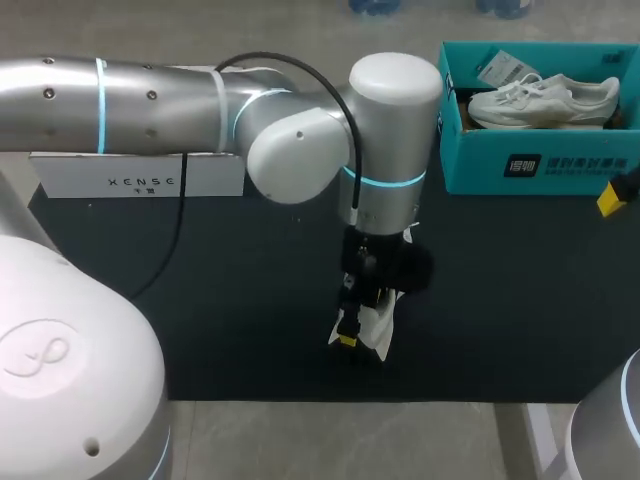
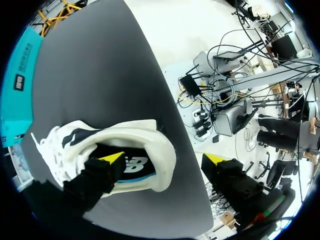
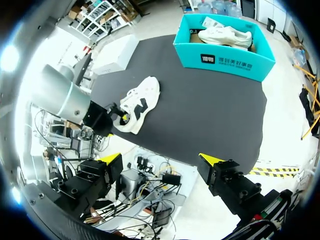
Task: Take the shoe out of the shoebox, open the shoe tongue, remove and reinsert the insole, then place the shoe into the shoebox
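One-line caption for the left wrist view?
Open left gripper straddling the heel of the white shoe, one finger inside it, on the black mat.

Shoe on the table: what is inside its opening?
One finger of the left gripper sits inside the shoe, over the dark insole. The toe end of the interior is covered and cannot be seen.

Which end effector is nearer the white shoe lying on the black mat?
Left. The left end effector has one finger inside the shoe at its heel opening, the other outside it. The right end effector sits well away, with bare mat between.
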Robot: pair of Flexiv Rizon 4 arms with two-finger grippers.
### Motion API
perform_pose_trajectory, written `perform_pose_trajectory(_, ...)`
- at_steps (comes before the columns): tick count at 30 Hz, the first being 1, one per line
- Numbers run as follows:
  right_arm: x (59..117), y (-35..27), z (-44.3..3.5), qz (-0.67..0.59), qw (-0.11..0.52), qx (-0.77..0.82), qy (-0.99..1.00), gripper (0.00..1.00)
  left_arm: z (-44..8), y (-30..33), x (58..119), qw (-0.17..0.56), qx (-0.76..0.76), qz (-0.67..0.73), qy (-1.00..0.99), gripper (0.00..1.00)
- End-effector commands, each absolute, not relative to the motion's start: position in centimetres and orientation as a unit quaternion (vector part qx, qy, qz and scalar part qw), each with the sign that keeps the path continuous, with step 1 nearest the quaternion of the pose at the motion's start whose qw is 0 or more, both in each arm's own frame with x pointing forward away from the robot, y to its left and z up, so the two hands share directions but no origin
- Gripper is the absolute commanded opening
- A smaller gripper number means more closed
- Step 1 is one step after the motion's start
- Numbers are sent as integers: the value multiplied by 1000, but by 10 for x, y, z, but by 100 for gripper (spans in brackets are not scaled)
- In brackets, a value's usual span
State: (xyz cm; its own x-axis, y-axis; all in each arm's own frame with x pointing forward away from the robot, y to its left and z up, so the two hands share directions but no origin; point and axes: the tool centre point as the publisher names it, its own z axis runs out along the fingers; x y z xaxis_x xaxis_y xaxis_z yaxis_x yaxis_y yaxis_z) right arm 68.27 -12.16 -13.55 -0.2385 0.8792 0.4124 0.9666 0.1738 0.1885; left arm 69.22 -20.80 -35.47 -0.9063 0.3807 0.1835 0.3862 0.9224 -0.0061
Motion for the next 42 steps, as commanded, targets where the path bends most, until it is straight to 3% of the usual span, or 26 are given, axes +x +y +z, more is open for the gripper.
perform_pose_trajectory(1, 684, -121, -136, -207, 106, -608, -759, 100, -358, -206, 691, 86, -192, -15, -978, 100)
perform_pose_trajectory(3, 684, -121, -136, -207, 106, -608, -759, 100, -359, -206, 691, 80, -188, -17, -979, 100)
perform_pose_trajectory(4, 684, -121, -136, -207, 106, -608, -759, 100, -359, -206, 691, 80, -185, -14, -979, 82)
perform_pose_trajectory(5, 684, -121, -136, -207, 106, -608, -759, 100, -360, -206, 691, 81, -185, -13, -979, 10)
perform_pose_trajectory(6, 684, -121, -136, -207, 106, -608, -759, 100, -360, -206, 691, 80, -185, -14, -979, 0)
perform_pose_trajectory(27, 684, -121, -136, -207, 106, -608, -759, 100, -360, -208, 692, 87, -194, -7, -977, 0)
perform_pose_trajectory(34, 684, -121, -136, -207, 106, -608, -759, 100, -314, -208, 686, 88, -208, -5, -974, 0)
perform_pose_trajectory(42, 684, -121, -136, -207, 106, -608, -759, 100, -242, -207, 682, 38, -213, -8, -976, 0)
